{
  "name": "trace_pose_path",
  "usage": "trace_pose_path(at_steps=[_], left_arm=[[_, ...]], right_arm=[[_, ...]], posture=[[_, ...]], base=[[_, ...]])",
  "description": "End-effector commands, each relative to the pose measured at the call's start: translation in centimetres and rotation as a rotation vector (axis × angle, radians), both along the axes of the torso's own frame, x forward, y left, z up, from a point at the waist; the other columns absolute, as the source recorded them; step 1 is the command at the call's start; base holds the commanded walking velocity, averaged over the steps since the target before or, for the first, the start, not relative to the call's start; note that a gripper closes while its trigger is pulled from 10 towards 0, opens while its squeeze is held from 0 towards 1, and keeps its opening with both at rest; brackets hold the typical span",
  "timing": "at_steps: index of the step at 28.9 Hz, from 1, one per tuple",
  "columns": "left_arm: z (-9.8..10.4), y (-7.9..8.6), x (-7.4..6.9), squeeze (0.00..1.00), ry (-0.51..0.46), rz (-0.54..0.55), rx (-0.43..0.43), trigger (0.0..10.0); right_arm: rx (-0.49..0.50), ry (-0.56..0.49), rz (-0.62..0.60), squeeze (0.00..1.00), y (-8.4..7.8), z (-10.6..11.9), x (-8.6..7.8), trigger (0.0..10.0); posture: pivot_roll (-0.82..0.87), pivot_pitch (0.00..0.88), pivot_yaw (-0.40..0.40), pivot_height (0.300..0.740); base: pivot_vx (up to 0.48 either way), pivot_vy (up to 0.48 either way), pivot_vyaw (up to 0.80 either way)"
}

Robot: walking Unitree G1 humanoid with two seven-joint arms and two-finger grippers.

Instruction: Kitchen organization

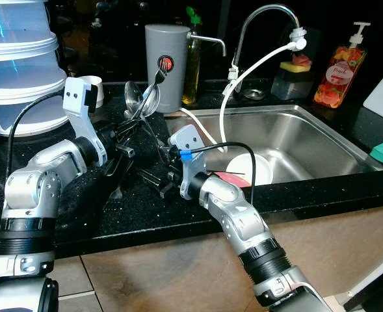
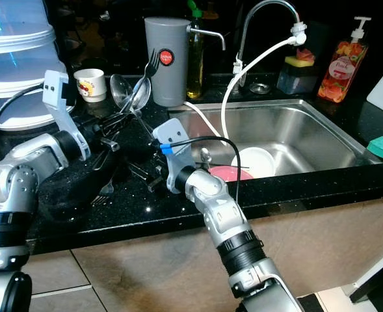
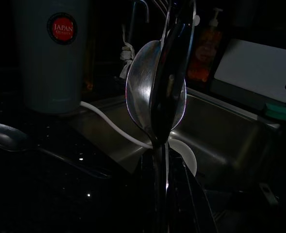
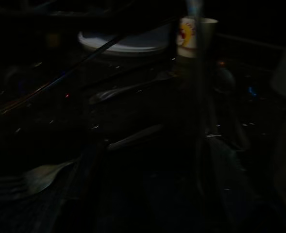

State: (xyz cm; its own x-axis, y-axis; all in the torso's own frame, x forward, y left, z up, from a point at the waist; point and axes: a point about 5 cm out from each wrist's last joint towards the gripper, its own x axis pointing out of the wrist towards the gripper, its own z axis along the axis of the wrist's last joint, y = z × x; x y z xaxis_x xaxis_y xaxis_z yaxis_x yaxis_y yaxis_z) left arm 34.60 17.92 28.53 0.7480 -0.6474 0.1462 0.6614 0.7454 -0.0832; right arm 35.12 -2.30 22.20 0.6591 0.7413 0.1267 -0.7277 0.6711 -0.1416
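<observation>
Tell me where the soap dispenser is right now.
In the left eye view, the soap dispenser stands on the black counter behind the sink's far right corner, right of the faucet and the sponge holder.

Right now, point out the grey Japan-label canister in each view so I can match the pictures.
Left eye view: grey canister at top centre, upright on the black counter, left of the sink.
Right eye view: grey canister at top centre, again left of the sink.
Left wrist view: upper left, red label visible, behind the spoon.
Right wrist view: too dark to make it out.
Shared landmark: white hose, also seen at.
</observation>
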Motion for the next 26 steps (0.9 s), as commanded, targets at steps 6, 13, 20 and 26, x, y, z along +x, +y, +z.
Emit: trace_pose_path(at_steps=[6, 13, 20, 26], left_arm=[[1.0, -0.2, -0.3, 0.0, -0.031, -0.023, 0.003, 0.0], [1.0, -0.2, -0.5, 0.0, -0.032, -0.027, 0.001, 0.0], [1.1, 0.0, -0.5, 0.0, -0.032, -0.022, 0.001, 0.0], [1.1, 0.1, -0.4, 0.0, -0.03, -0.016, 0.003, 0.0]], right_arm=[[0.04, -0.004, -0.031, 0.0, -0.4, 0.5, 0.4, 0.0], [0.077, 0.015, -0.074, 0.0, -0.9, 0.4, 0.8, 0.0], [0.105, 0.028, -0.094, 0.0, -1.1, 0.3, 1.2, 0.0], [0.112, 0.023, -0.08, 0.0, -1.1, 0.5, 1.1, 0.0]], posture=[[0.07, 0.038, -0.015, 0.74], [0.07, 0.039, -0.015, 0.74], [0.07, 0.038, -0.013, 0.74], [0.07, 0.039, -0.012, 0.74]], base=[[0.0, 0.0, 0.0], [0.0, 0.0, 0.0], [0.0, 0.0, 0.0], [0.0, 0.0, 0.0]])
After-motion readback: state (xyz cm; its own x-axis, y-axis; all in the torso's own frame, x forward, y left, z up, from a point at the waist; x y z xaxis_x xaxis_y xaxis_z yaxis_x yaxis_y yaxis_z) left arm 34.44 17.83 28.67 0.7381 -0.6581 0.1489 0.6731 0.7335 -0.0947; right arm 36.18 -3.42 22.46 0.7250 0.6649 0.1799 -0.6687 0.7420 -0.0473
